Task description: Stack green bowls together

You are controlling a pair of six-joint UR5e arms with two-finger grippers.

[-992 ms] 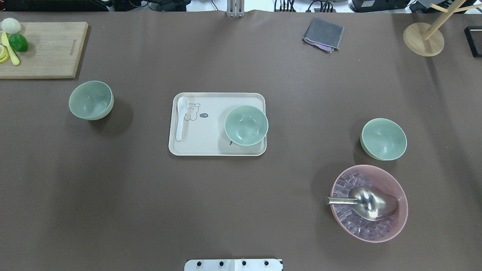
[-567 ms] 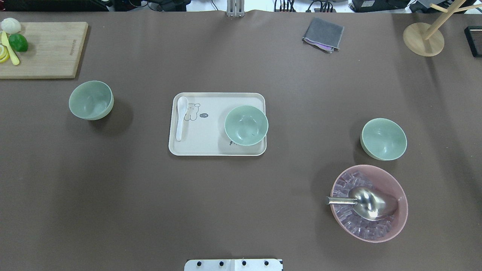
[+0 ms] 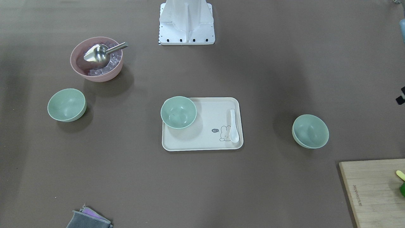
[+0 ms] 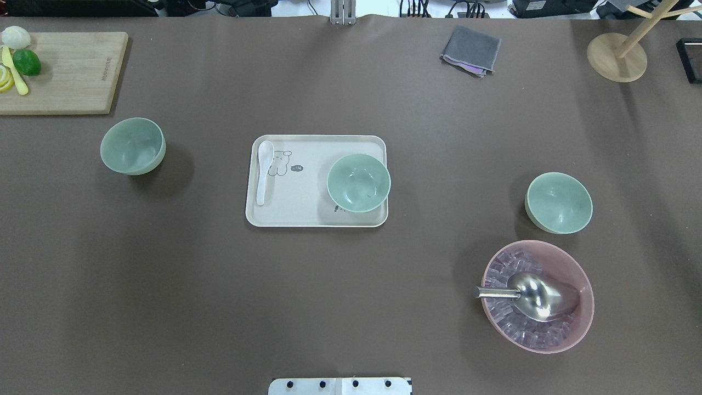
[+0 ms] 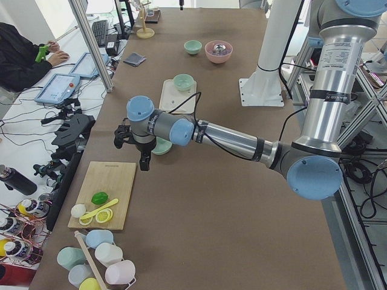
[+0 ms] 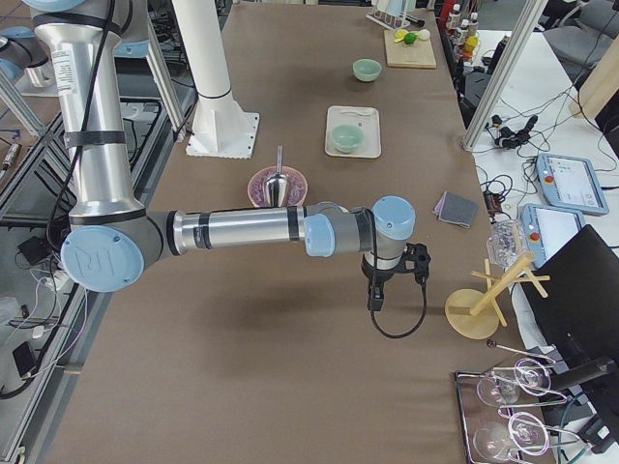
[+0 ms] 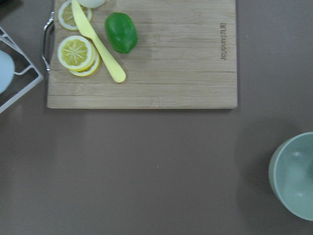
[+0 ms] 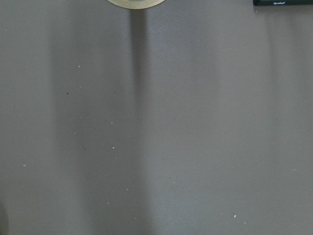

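Brown table covering [image 4: 351, 302] carried everything.

- The left arm [image 5: 230, 140] reached out low. The left gripper [image 5: 144, 163] hung pointing down, clear of the surface. Its jaws were apart.
- The right arm [image 6: 242, 232] was likewise extended. The right gripper [image 6: 375, 295] pointed down over bare covering, and its jaws were apart too.
- The wooden cutting board [image 7: 146, 58] lay near the left gripper, across the top of its wrist view. The burnt-in mark at the board's edge was too small to read surely.
- The cream tray [image 4: 307, 214] sat between the two grippers, well apart from both. Its print was a cartoon animal with a speech bubble reading "hi".
- The pink bowl [image 4: 591, 299] held clear cubes and a metal scoop [image 4: 540, 296], on the right gripper's side.
- None of the green bowls was stacked.
  - The left green bowl [image 4: 132, 146] was near the left gripper, at the lower right edge of its wrist view.
  - The middle green bowl [image 4: 358, 182] stood on a corner of the tray.
  - The right green bowl [image 4: 559, 202] stood on the table just beside the pink bowl, apart from the right gripper.
- The wooden stand base [image 8: 136, 3] was near the right gripper.
- A white spoon [image 4: 263, 170] lay on the tray.
- A lime [image 7: 121, 32], lemon slices [image 7: 76, 53] and a yellow knife [image 7: 98, 44] lay on the board.
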